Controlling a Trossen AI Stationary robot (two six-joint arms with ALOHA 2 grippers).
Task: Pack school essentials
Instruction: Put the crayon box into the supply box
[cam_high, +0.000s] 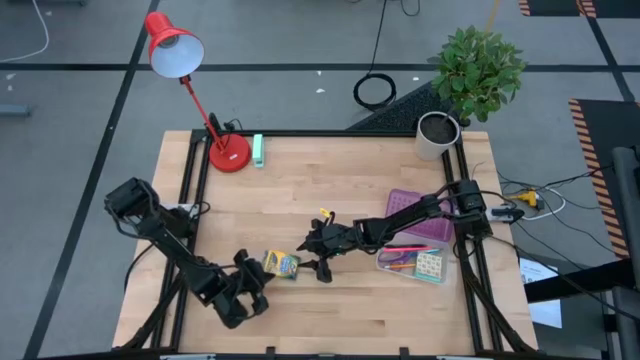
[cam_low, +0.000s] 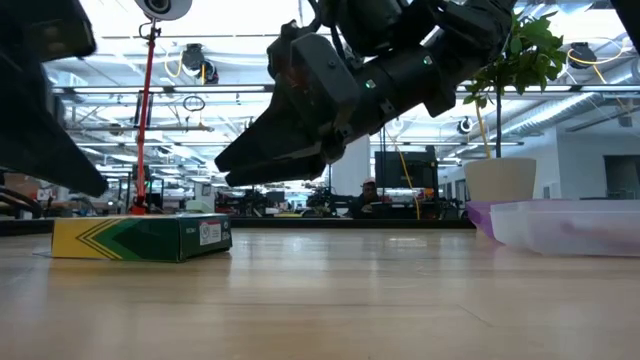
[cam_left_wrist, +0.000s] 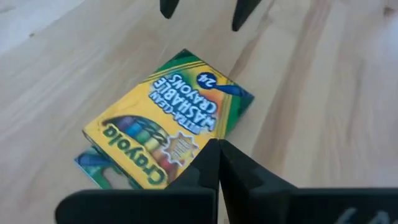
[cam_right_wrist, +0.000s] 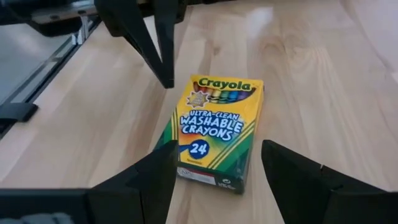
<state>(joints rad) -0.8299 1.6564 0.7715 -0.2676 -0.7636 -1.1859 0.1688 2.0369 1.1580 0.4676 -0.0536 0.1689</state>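
Approaching: the right gripper (cam_high: 322, 252) is hanging just right of the crayon box (cam_high: 281, 263) near the centre of the high view, its jaws spread wide and holding nothing.
Right jaws: in the right wrist view the two dark fingers (cam_right_wrist: 144, 177) are standing either side of the box's near end, wider than the box and not touching it.
Left jaws: the left gripper (cam_high: 255, 283) is sitting just below and left of the box in the high view, its fingers (cam_left_wrist: 214, 163) pressed together at the box's edge and gripping nothing.
Crayon box: lying flat on the counter (cam_high: 340, 180), printed face up, one corner pointing toward the right gripper.
Step in hand: seemingly the pick of the crayon box by the right arm, judging from how it is lined up.
Doing it well: lowering until the fingertips are reaching the box's short sides, centring first so both fingers are meeting cardboard together.
Risk: a flat box may skate on the wood if one finger lands first; the left fingers beside it could be serving as a stop.
Destination: the purple tray (cam_high: 415, 215) and the clear case (cam_high: 412, 262), at right of centre, are already holding pencils and the patterned pack (cam_high: 430, 266).
Bystanders: the red lamp (cam_high: 190, 90) and the potted plant (cam_high: 470, 85) are standing at the far edge, well apart.
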